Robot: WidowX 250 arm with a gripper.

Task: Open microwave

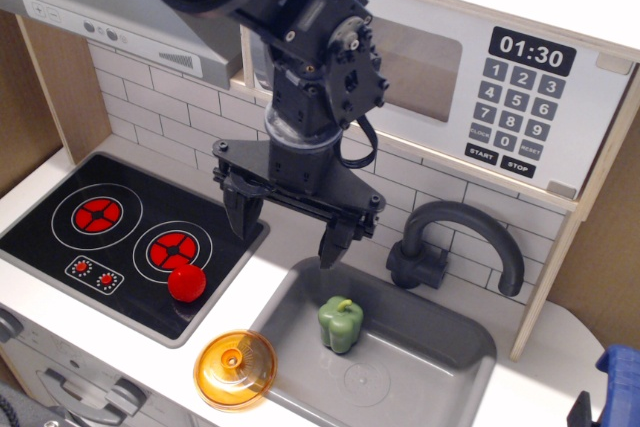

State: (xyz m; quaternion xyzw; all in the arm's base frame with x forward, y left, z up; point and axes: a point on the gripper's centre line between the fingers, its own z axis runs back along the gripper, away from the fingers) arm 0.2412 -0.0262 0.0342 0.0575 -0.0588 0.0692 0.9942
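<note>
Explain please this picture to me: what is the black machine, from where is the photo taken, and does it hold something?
The black machine is a robot arm. Its tool, two fingers spread open, hangs empty above a toy kitchen. The single photo looks down from the front. On the wall is a white microwave with a number pad; the arm hides part of its window, and its door looks shut. Below are a black stove with a round red object on it, an orange lid, and a grey sink with a green pepper and a dark tap.
</note>
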